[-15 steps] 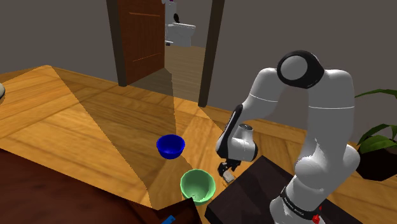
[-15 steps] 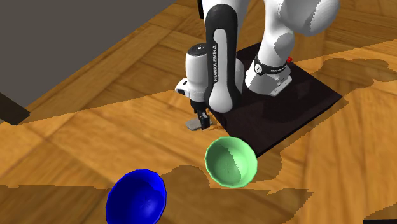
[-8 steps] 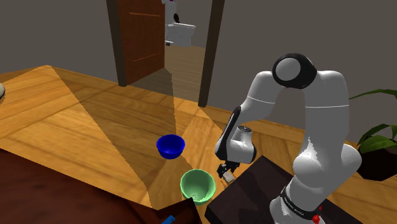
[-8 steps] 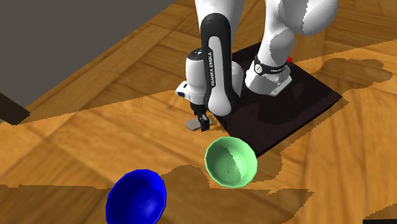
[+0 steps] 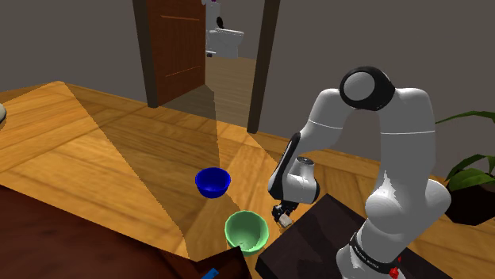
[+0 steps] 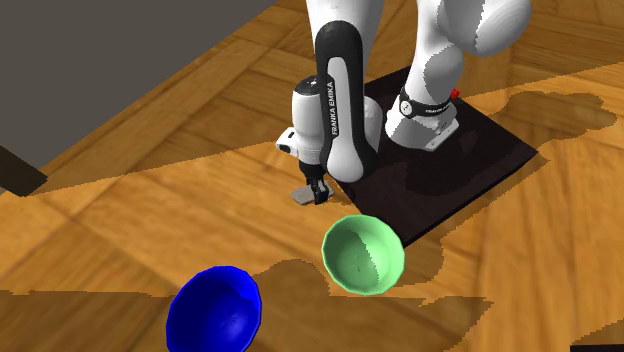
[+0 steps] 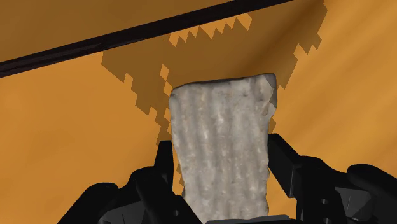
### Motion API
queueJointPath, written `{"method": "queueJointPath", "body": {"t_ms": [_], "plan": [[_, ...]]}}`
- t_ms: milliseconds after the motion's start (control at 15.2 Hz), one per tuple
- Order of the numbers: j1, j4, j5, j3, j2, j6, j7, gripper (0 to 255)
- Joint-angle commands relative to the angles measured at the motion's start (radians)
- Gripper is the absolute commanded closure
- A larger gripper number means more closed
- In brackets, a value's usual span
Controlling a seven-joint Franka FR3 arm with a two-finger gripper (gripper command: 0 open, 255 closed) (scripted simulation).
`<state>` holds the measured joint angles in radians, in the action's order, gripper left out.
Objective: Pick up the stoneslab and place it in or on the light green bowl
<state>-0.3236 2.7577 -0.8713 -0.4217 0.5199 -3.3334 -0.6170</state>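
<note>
The stone slab point(image 7: 219, 133) is a pale grey, rough, flat block lying on the wooden floor. My gripper point(image 7: 222, 167) is shut on it, one black finger point(image 7: 165, 162) pressed to each long side. In the shoulder view the gripper point(image 5: 281, 214) is low at the floor by the stand's corner, with the slab point(image 5: 286, 223) under it. The second exterior view has the slab point(image 6: 300, 194) poking out beside the gripper point(image 6: 318, 192). The light green bowl point(image 5: 245, 230) point(image 6: 363, 254) stands upright and holds nothing, a short way from the slab.
A dark blue bowl point(image 5: 212, 181) point(image 6: 214, 310) sits on the floor beyond the green one. The black stand point(image 5: 317, 238) point(image 6: 470, 160) lies right next to the slab. A dark wooden door point(image 5: 176, 47) stands open at the back, and a plant point(image 5: 468, 170) grows at the shoulder view's right.
The arm sank a little towards the floor over the slab, then held still. The fingers have come in against the slab's sides. Neither bowl moved.
</note>
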Motion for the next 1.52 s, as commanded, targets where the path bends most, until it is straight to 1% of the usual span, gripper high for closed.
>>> {"method": "queueJointPath", "body": {"t_ms": [0, 198, 330, 462, 594, 792, 990, 1188, 1320, 1452], "plan": [[0.0, 0.0, 0.0, 0.0, 0.0, 0.0, 0.0, 255], [0.0, 0.0, 0.0, 0.0, 0.0, 0.0, 0.0, 255], [0.038, 0.016, -0.017, 0.026, -0.054, 0.042, 0.004, 255], [0.089, 0.032, -0.028, 0.066, -0.109, 0.087, 0.013, 255], [0.153, 0.05, -0.026, 0.123, -0.164, 0.133, 0.031, 255], [0.265, 0.079, 0.015, 0.231, -0.245, 0.198, 0.087, 255], [0.375, 0.112, 0.11, 0.354, -0.323, 0.254, 0.178, 255], [0.469, 0.145, 0.254, 0.476, -0.4, 0.302, 0.298, 255], [0.512, 0.165, 0.375, 0.547, -0.452, 0.331, 0.392, 255], [0.529, 0.182, 0.502, 0.597, -0.504, 0.363, 0.486, 255]]}}
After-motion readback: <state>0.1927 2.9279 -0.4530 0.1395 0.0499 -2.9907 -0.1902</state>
